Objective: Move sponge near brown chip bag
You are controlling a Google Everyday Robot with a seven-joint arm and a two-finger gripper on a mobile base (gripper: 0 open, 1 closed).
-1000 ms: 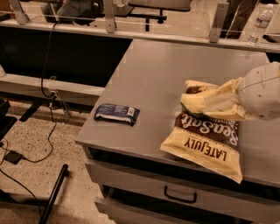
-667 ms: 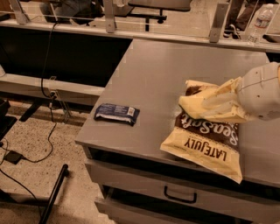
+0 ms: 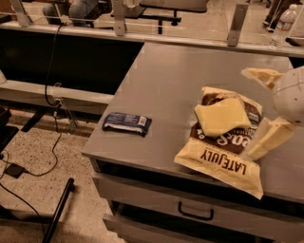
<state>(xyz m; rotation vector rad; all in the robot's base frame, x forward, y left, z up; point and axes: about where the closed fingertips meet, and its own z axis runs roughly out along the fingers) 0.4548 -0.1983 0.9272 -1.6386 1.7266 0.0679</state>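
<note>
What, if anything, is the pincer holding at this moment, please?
Nothing: the pincer is open beside the sponge, which lies loose on the brown chip bag.

This looks like an office or robotics lab workspace, not a home. A plain grey metal desk [image 3: 180, 80] stands in front of me with a drawer [image 3: 199, 204] under its top and a dark bar handle [image 3: 195, 213]. Black cables [image 3: 50, 66] trail down to a speckled hard floor [image 3: 42, 156]. Behind a low railing, someone sits [image 3: 78, 8] near an office chair's base [image 3: 159, 18], and a water bottle [image 3: 282, 24] stands at the far right. The robot's gripper [image 3: 247, 114] hangs over the desk's right side, fingers spread wide, which points to a test bench.
</note>
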